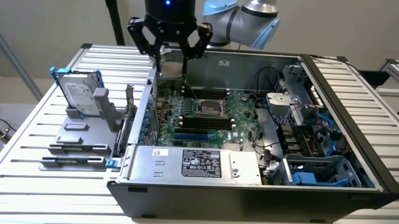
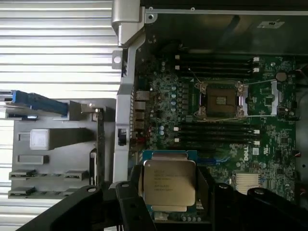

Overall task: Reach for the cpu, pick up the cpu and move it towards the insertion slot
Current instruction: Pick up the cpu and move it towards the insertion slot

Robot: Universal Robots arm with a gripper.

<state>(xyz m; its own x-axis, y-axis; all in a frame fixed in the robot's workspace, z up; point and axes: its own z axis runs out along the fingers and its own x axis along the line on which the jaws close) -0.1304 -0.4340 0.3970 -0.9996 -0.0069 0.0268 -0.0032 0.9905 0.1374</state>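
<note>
The cpu [image 1: 172, 68] is a small silver-grey square with a pale rim. It hangs in my gripper [image 1: 171, 56] above the back-left corner of the open computer case, near the case wall. In the wrist view the cpu [image 2: 169, 185] sits flat between the black fingers [image 2: 126, 204], and my gripper [image 2: 169, 198] is shut on it. The insertion slot [image 1: 210, 108] is the square socket with a silvery frame and dark centre on the green motherboard [image 1: 243, 123], forward of the cpu and toward the exterior view's right. The slot [image 2: 221, 99] lies uncovered, apart from the cpu.
A silver hard drive [image 1: 81, 95] with a blue-trimmed bracket stands upright on a grey fixture [image 1: 78, 140] at the exterior view's left. Black memory slots [image 1: 203, 122] flank the socket. The power supply [image 1: 199, 163] fills the case front, with cables and drive bays [image 1: 311, 140] on the right.
</note>
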